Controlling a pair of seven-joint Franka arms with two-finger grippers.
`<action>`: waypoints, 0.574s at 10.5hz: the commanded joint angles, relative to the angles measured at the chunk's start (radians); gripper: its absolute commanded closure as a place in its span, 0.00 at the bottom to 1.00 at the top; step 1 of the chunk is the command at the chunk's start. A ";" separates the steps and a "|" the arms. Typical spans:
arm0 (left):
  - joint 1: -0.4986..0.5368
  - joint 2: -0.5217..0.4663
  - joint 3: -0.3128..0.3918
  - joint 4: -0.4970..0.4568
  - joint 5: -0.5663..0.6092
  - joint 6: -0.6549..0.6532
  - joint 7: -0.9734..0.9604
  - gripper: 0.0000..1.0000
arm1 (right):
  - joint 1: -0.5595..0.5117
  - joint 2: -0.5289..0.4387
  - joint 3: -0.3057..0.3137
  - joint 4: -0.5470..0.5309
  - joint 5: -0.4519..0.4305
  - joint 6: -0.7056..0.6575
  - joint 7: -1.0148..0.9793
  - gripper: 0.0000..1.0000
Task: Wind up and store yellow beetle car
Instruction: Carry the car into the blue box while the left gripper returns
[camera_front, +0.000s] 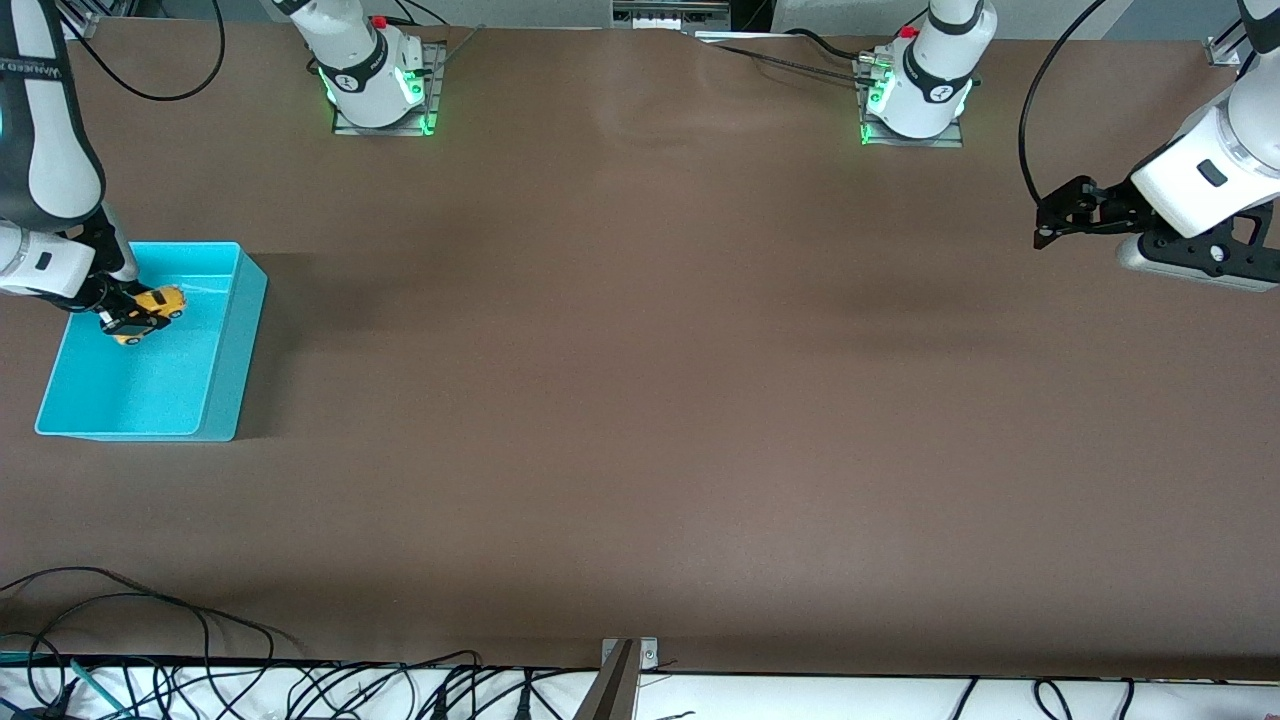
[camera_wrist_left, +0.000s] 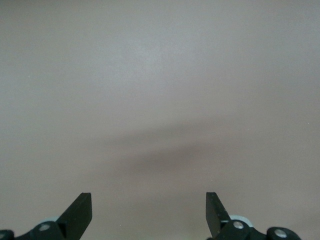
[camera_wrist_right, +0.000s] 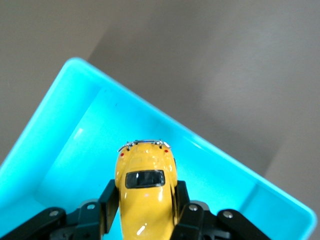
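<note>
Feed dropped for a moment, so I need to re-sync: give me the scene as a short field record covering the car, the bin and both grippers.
car: small yellow beetle-shaped toy car, gripped, held over the bin's inside
bin: open turquoise plastic bin, at the right arm's end of the brown table
right gripper: right gripper shut on the car's sides, over the bin
left gripper: left gripper open, holding nothing, over bare table at the left arm's end; this arm waits
stage: car not yet released

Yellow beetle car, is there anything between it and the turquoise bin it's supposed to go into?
Nothing visible. The right gripper, shut on the yellow beetle car, holds it over the open, empty turquoise bin. The left gripper waits open at its own end of the table.
</note>
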 joint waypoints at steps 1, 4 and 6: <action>0.011 0.014 0.001 0.031 -0.017 -0.026 -0.003 0.00 | -0.070 0.066 0.032 -0.001 -0.001 0.040 -0.146 0.97; 0.012 0.014 0.001 0.031 -0.015 -0.028 -0.005 0.00 | -0.125 0.150 0.032 -0.001 0.001 0.086 -0.254 0.97; 0.012 0.014 0.001 0.031 -0.015 -0.028 -0.005 0.00 | -0.148 0.170 0.032 0.001 0.001 0.109 -0.317 0.97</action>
